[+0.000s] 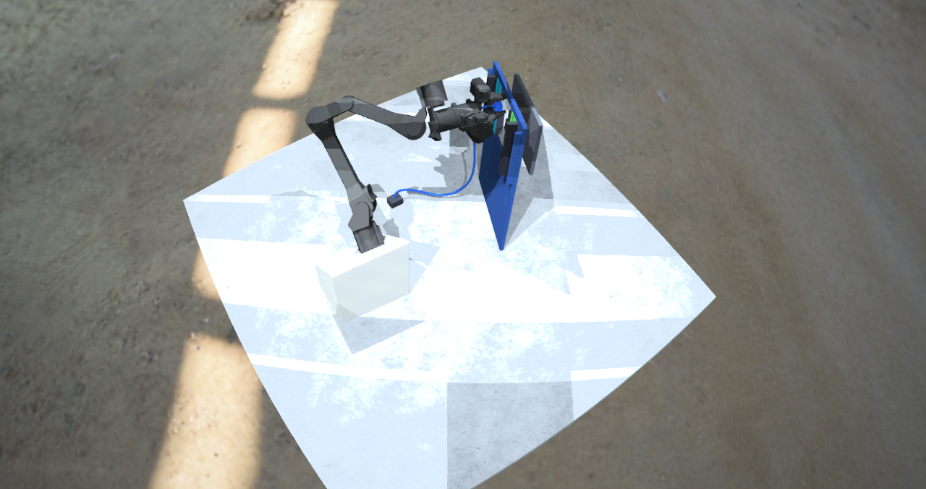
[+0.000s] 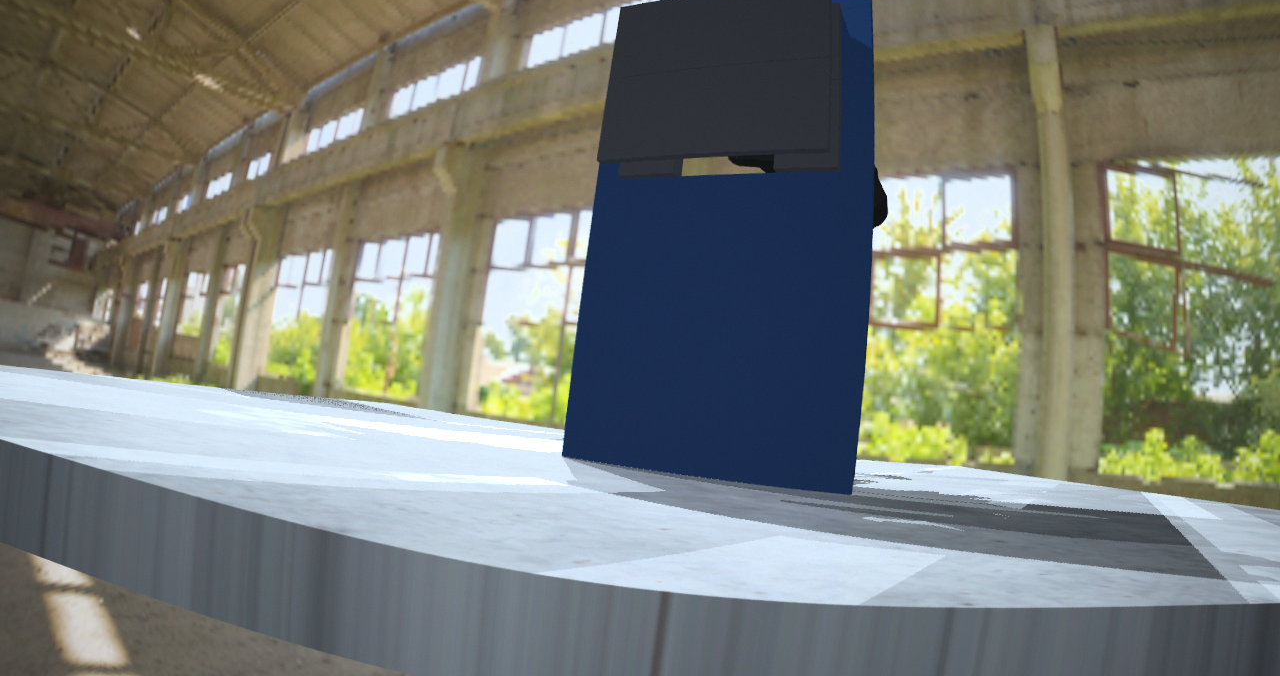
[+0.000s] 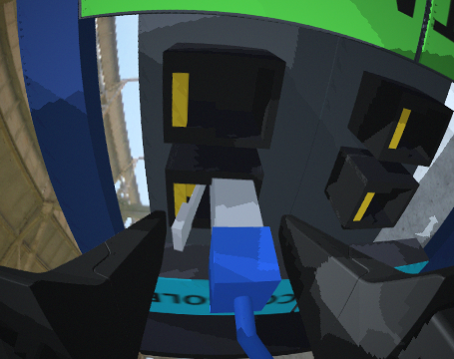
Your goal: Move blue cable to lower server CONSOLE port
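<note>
The blue plug (image 3: 241, 256) (image 1: 495, 105) sits with its light grey nose at the upper server's CONSOLE port (image 3: 184, 199), in the left column of the wrist view. Its pale tab (image 3: 187, 221) stands out at an angle on the left. My gripper (image 3: 225, 223) (image 1: 503, 105) is open. Its fingers stand on either side of the plug and tab, with gaps visible on both sides. The blue cable (image 3: 245, 321) (image 1: 474, 162) hangs from the plug. The lower server's CONSOLE port (image 3: 371, 189) is empty, in the right column. How deep the plug sits is hidden.
A blue upright panel (image 1: 500, 191) (image 2: 716, 314) carries the servers, with dark plates (image 2: 716, 90) behind. Two further ports (image 3: 227, 97) (image 3: 401, 120) lie beside the green labels (image 3: 236, 9). The cable's far end meets a small black block (image 1: 395, 201) near the white arm base (image 1: 372, 285).
</note>
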Motion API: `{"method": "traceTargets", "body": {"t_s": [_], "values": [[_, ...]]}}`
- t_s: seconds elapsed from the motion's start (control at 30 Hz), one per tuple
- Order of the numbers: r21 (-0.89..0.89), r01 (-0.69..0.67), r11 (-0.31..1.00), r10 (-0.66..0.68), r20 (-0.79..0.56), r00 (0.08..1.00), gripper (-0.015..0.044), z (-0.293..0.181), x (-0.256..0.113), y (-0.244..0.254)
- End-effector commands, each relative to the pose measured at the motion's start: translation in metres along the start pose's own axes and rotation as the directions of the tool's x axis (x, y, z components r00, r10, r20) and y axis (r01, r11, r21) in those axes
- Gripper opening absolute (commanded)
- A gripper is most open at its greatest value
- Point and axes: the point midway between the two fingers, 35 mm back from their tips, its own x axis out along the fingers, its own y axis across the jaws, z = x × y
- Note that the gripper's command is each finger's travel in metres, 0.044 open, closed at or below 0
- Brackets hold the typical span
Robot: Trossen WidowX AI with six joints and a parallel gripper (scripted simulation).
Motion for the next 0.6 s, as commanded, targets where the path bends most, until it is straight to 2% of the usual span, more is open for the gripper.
{"method": "traceTargets", "body": {"t_s": [0.0, 0.57], "values": [[0.0, 0.0, 1.0, 0.0, 0.0, 1.0, 0.0219, 0.0, -0.0002, 0.0], [0.0, 0.0, 1.0, 0.0, 0.0, 1.0, 0.0106, 0.0, -0.0002, 0.0]]}}
